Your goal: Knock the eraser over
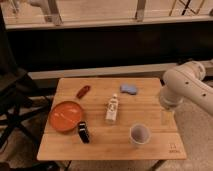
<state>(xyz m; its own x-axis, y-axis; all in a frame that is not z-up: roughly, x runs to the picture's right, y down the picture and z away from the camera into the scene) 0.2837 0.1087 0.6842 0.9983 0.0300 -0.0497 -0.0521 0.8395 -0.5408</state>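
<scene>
The eraser [83, 132] is a small black block with a thin pale stripe. It sits on the wooden table [150, 145] near the front left, just beside the lower right rim of the orange plate [65, 116]. My white arm [186, 89] comes in from the right, over the table's right edge. My gripper [166, 116] hangs below the arm's wrist by the right edge, far to the right of the eraser and touching nothing that I can see.
A white bottle [112, 109] lies in the table's middle. A pale cup [139, 134] stands at the front right. A light-blue pad [129, 89] and a dark red item [83, 91] lie at the back. A dark chair [12, 100] stands left of the table.
</scene>
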